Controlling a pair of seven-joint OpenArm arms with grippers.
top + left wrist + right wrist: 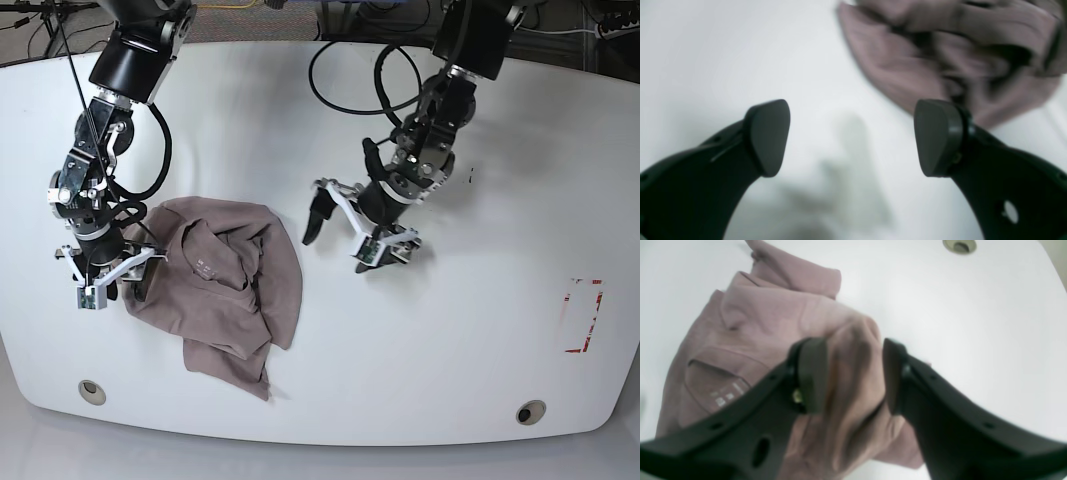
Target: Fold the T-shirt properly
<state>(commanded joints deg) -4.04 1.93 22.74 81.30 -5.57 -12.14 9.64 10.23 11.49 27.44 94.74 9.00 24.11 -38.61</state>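
The T-shirt (pixel 225 295) lies crumpled on the left half of the white table (pixel 450 340), mauve-brown, with its collar and small white print (pixel 723 396) facing up. My right gripper (pixel 853 373) sits at the shirt's left edge (pixel 112 278). Its jaws are narrowed on a raised fold of the fabric that fills the gap between them. My left gripper (pixel 851 136) hangs wide open just right of the shirt (pixel 340 238), with only bare table between its fingers. In the left wrist view the T-shirt (pixel 923 56) is a blurred heap beyond the right finger.
Round cable holes sit in the table near the front left (pixel 91 391) and front right (pixel 530 412). A red marking (pixel 583 315) lies at the right side. Black cables (pixel 350 70) loop at the back behind the left arm.
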